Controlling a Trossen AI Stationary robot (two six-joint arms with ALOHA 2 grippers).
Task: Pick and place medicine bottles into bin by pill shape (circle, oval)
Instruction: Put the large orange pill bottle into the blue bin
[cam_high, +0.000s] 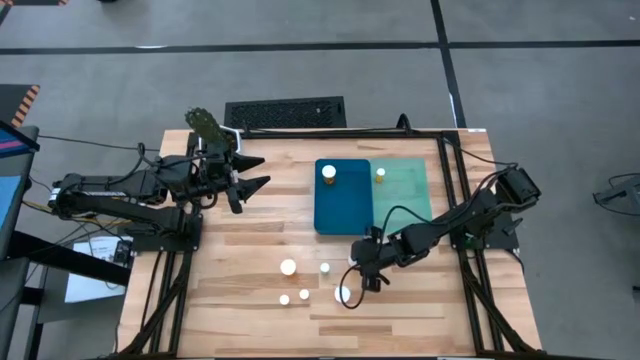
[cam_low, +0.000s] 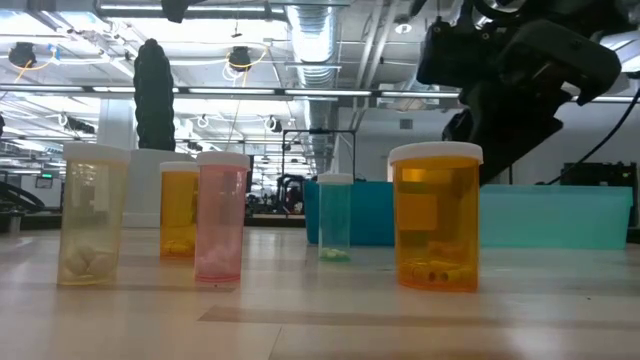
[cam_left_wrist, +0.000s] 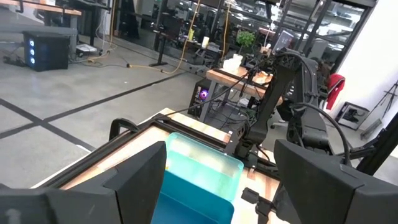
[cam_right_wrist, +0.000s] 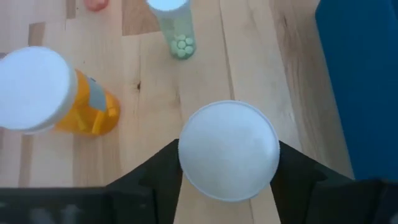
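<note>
Several medicine bottles with white caps stand upright on the wooden table's near middle: a wide one (cam_high: 288, 267) and narrower ones (cam_high: 325, 267), (cam_high: 304, 294), (cam_high: 284, 299). My right gripper (cam_high: 345, 292) has come down from the far right around a wide amber bottle (cam_low: 435, 217), whose white cap (cam_right_wrist: 229, 149) fills the gap between the fingers. One bottle (cam_high: 329, 173) stands in the blue bin (cam_high: 343, 210) and a smaller one (cam_high: 380, 174) in the green bin (cam_high: 405, 195). My left gripper (cam_high: 255, 172) hangs open above the table's far left, holding nothing. My right gripper pinches the wide amber bottle between its two fingers (cam_right_wrist: 158, 168), one on each side just under the cap's rim (cam_right_wrist: 183, 163). The fingers slant down from the table's far right. The cap hides the contact on the body. The bottle stands upright with its base on the table.
An orange bottle (cam_right_wrist: 74, 102) and a green-pill bottle (cam_right_wrist: 177, 31) stand close beyond the held one, on its left. The blue bin's wall (cam_right_wrist: 360, 81) rises to the right. Black frame rails (cam_high: 460, 200) run along the table's edges.
</note>
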